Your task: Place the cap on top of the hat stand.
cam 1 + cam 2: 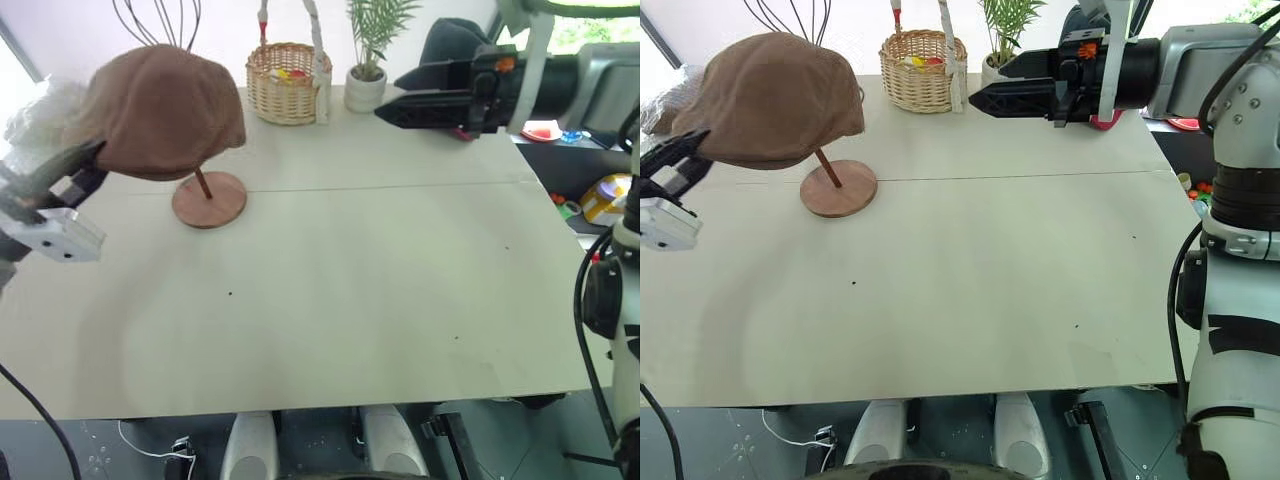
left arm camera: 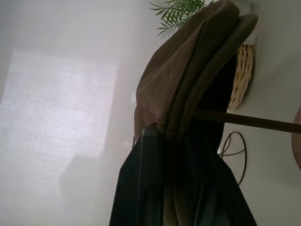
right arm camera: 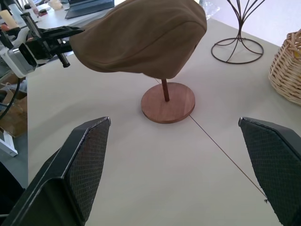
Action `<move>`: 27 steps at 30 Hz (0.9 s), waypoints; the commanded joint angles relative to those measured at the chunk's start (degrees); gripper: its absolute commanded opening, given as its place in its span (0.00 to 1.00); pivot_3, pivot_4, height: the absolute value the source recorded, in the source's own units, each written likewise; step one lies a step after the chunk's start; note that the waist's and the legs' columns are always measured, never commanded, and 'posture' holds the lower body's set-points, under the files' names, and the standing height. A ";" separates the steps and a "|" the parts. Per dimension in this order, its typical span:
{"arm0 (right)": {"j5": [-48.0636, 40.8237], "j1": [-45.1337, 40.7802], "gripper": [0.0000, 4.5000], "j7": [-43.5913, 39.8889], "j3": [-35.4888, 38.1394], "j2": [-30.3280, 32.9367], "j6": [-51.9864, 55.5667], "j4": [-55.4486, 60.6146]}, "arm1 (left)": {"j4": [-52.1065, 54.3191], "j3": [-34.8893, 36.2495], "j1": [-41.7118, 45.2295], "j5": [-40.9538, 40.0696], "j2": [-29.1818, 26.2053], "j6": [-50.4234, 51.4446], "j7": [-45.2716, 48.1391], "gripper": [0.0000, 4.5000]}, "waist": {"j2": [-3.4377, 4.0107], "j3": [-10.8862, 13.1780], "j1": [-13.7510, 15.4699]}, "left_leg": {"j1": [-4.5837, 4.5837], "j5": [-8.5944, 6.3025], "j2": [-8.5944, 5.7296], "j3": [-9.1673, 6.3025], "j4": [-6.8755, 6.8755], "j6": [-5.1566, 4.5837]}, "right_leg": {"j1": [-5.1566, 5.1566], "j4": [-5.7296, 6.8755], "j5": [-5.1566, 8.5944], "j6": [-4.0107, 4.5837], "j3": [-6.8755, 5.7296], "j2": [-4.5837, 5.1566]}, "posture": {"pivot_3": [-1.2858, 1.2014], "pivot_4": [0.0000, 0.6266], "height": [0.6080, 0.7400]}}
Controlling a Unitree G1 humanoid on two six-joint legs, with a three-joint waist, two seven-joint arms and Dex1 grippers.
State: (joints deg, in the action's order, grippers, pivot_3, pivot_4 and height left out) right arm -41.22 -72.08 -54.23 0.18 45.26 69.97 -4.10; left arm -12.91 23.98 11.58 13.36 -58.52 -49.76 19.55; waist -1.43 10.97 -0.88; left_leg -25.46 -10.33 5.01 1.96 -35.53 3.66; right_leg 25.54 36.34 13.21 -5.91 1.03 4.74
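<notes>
The brown cap (image 1: 165,110) rests on the hat stand, hiding its disc top. Below it show the slanted rod and the round wooden base (image 1: 209,200), at the table's far left. My left gripper (image 1: 90,165) is at the cap's left rim. In the left wrist view its fingers (image 2: 141,188) stand a little apart with the rim between them. My right gripper (image 1: 385,115) hovers wide open above the back of the table, to the right of the cap, pointing toward it. Nothing lies between its fingers (image 3: 89,160).
A wicker basket (image 1: 288,82) and a small potted plant (image 1: 367,80) stand along the far edge of the table (image 1: 380,280). A black wire stand (image 3: 237,47) is behind the cap. A side table with bright items (image 1: 605,195) is to the right.
</notes>
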 commanded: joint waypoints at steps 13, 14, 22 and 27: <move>-0.70 2.75 1.00 -2.87 2.04 3.91 -1.19 3.35 | 27.82 11.40 -23.90 -21.54 2.01 25.62 12.74 0.70 | 0.02 0.00 -0.29 | 0.01 0.00 0.04 0.10 0.25 0.00 | 0.14 -0.08 0.00 0.00 0.07 -0.01 | 0.52 0.24 0.91; -0.74 3.03 1.00 -3.60 1.92 4.32 -1.48 3.38 | 29.99 12.80 -25.74 -23.97 1.71 28.89 14.80 0.70 | 0.02 0.01 -0.28 | 0.04 0.00 0.04 0.10 0.26 0.00 | 0.14 -0.07 0.00 0.01 0.08 -0.01 | 0.52 0.24 0.91; 0.31 3.09 1.00 -13.29 0.09 7.59 -6.93 0.33 | 34.26 35.96 -37.06 -58.89 -6.44 80.78 38.82 0.70 | 0.08 0.04 -0.55 | 0.06 0.00 0.05 0.12 0.21 0.01 | 0.15 -0.12 0.00 0.06 0.08 -0.02 | 0.52 0.24 0.91; 2.15 2.23 1.00 -18.36 -1.26 8.79 -10.38 -3.22 | 19.64 46.51 -37.33 -59.57 -12.87 94.20 53.09 0.70 | 0.09 0.05 -1.16 | 0.07 0.00 0.04 0.12 0.24 0.00 | 0.17 -0.12 0.00 0.07 0.07 -0.05 | 0.52 0.24 0.91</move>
State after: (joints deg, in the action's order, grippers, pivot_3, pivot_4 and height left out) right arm -40.05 -67.87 -70.83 -2.00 52.21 61.63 -6.77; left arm 10.39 65.07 -25.83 -46.09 -70.11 41.34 68.04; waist -1.34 11.02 -2.04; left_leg -25.41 -10.33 5.05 2.07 -35.29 3.66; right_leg 25.71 36.21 13.22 -5.84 1.10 4.68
